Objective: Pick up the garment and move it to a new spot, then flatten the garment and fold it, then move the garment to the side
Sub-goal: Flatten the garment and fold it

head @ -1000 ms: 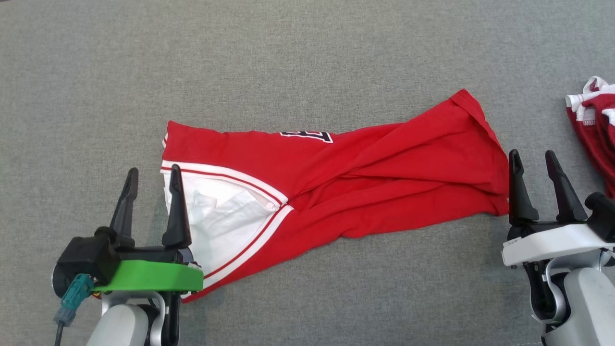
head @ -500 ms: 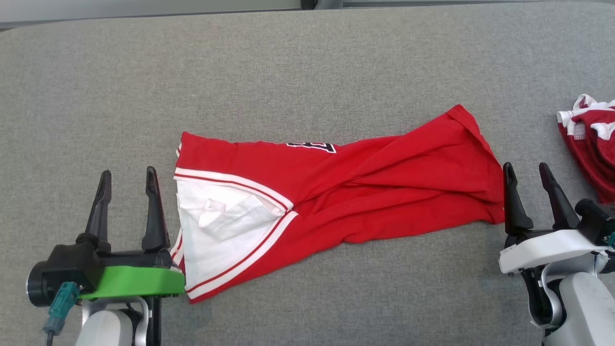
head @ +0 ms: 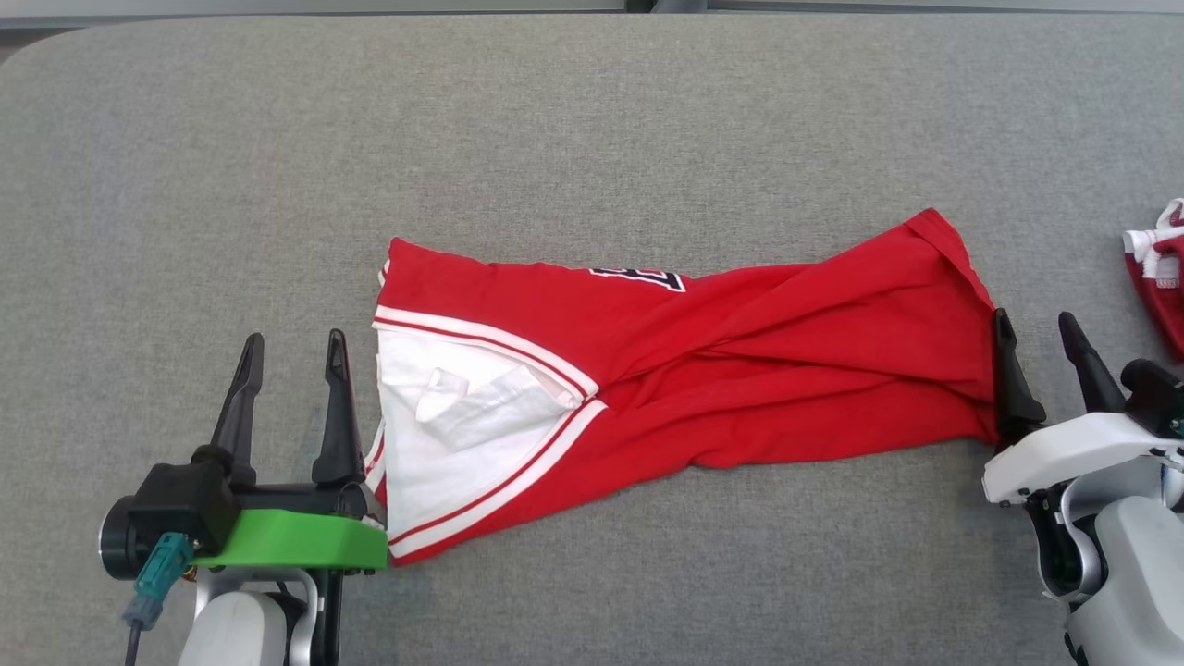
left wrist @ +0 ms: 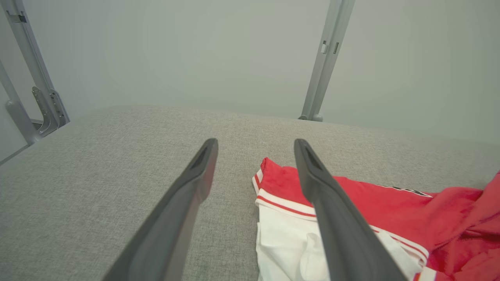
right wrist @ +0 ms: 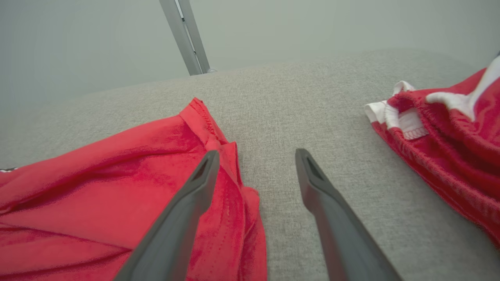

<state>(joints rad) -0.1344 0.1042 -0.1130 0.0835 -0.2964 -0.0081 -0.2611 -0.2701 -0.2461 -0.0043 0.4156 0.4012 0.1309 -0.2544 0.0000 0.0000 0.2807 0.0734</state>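
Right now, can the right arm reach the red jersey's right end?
Probably yes: the right tool is open right beside the jersey, at that end, and nothing lies between them.

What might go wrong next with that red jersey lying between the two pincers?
1. The red jersey lies twisted through its middle; folding it like this would likely trap bunched layers.
2. The open right pincer sits between the jersey's hem and a second red garment; a stray reach might snag the wrong one.
3. The open left pincer beside the white-lined end might pinch only one layer.
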